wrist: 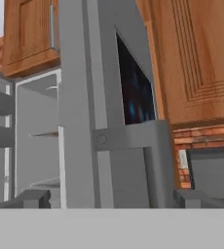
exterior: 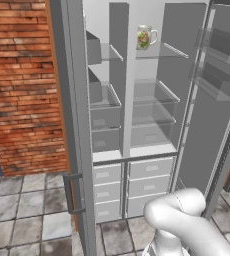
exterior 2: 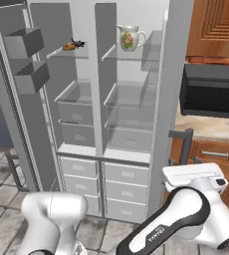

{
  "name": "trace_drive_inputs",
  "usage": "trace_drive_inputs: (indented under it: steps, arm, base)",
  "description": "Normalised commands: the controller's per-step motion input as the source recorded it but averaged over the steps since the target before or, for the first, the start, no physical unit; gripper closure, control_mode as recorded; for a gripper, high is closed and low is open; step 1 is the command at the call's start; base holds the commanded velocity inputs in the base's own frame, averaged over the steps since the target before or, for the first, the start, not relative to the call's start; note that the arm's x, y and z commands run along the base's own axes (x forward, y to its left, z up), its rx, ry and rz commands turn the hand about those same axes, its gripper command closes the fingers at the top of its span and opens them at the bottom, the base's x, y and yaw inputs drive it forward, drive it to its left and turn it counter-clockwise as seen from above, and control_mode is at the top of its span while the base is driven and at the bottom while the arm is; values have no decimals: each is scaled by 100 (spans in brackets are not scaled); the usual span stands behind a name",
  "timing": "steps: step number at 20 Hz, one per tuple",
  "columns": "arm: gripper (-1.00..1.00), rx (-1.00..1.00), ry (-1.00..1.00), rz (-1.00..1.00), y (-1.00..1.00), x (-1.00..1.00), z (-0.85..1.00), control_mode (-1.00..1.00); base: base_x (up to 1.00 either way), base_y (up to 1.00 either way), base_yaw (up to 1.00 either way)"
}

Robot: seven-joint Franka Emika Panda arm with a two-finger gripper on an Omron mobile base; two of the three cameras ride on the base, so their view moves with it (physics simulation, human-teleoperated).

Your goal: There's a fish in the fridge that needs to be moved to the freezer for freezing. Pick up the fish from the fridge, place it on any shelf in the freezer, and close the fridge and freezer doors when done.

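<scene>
Fish point(exterior 2: 73, 46) on freezer point(exterior 2: 71, 89) shelf, claw point(wrist: 111, 198) open, well apart.

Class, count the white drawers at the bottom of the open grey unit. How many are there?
6 white drawers: three stacked in the left column and three stacked in the right column, all below the shelves. None appears to be hidden.

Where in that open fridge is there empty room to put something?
The glass shelves below the flowered jug are bare, and there is room on its shelf to the jug's right. The small top-left shelf, with the fish, is tighter.
</scene>
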Motion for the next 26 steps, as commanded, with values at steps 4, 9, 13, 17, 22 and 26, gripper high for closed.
trace_drive_inputs:
  steps: [4,9,13,17,22,26]
  arm:
    - [-100,0,2,4,-1,37,-28,-100]
    - [-100,0,0,2,-4,40,-35,-100]
    - [-100,0,0,0,-8,50,-35,-100]
    - [-100,3,0,2,-49,42,-11,-100]
    - [-100,3,0,3,-52,32,-9,-100]
    - [-100,0,-1,2,-17,24,-18,-100]
  base:
    - [0,0,0]
    - [0,0,0]
    - [0,0,0]
    - [0,0,0]
    - [0,0,0]
    - [0,0,0]
